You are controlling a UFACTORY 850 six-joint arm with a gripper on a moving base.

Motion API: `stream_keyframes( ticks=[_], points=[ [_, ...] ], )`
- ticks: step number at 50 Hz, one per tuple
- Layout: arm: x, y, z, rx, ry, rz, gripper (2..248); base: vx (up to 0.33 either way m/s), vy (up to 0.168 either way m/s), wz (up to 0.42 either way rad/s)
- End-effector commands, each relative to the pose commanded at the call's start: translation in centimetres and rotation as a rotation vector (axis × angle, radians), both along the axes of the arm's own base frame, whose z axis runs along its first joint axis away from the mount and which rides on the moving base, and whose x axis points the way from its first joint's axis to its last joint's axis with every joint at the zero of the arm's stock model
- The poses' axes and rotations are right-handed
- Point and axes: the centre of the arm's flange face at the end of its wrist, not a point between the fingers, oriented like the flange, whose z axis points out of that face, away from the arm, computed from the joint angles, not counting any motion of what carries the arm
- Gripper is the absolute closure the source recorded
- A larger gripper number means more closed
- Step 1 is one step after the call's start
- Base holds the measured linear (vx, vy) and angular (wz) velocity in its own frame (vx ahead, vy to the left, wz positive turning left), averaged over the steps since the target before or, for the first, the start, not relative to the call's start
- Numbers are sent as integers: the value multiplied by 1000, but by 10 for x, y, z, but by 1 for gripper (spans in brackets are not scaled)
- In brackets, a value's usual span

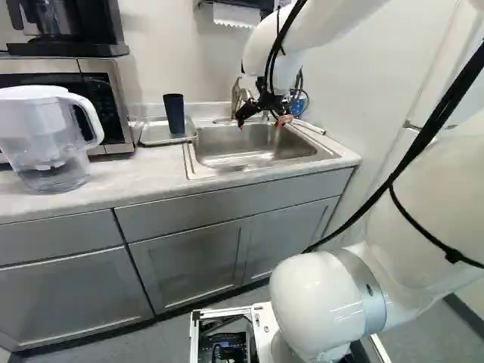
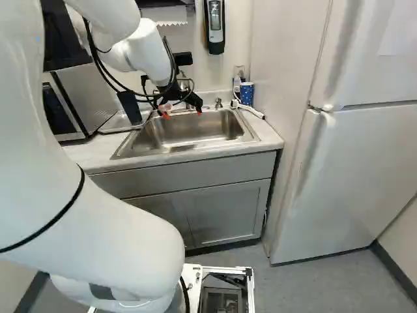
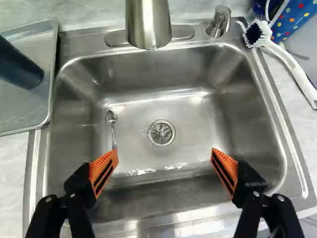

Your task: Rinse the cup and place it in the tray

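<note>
Pale wall point(image 1: 155, 57) backs a light countertop point(image 1: 113, 181) set over grey cabinets point(image 1: 189, 257), with a white refrigerator point(image 2: 365, 163) to the right of the gripper point(image 1: 261, 124) in the right base view. The arm reaches forward and holds the gripper over the stainless-steel sink point(image 3: 287, 148). Inspection of the wrist view finds the gripper point(image 3: 164, 149) released: its two orange pads point(image 3: 104, 171) stand wide apart, with nothing grasped between them.

The task's dark cup point(image 1: 174, 113) stands on end in the metal tray point(image 1: 155, 137), to the left of the gripper in the left base view and well apart from it. The tray lies on the countertop beside the sink.

In the basin, the round drain point(image 3: 161, 133) sits ahead of the gripper, between the lines of its two fingers. A metal spoon point(image 3: 110, 119) lies ahead of the finger nearer the tray, its handle pointing back toward that finger's tip; contact between them cannot be confirmed. Farther ahead are the faucet point(image 3: 148, 22) and, beside it, a soap pump point(image 3: 217, 25).

Ahead and to the opposite side from the tray, a white-handled scrub brush point(image 3: 257, 34) rests near a blue dotted container point(image 3: 293, 20). Beyond the tray, on the gripper's left in the left base view, stand a clear water pitcher point(image 1: 49, 162) and a microwave point(image 1: 113, 94).
</note>
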Motion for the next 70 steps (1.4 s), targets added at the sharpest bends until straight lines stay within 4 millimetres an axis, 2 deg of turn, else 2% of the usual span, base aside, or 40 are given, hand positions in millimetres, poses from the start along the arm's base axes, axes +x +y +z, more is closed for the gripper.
stream_keyframes(
  ticks=[35,70],
  points=[
    [0,0,0,0,0,0,3,-3,0,0],
    [0,0,0,0,0,0,3,-73,1,16]
  ],
)
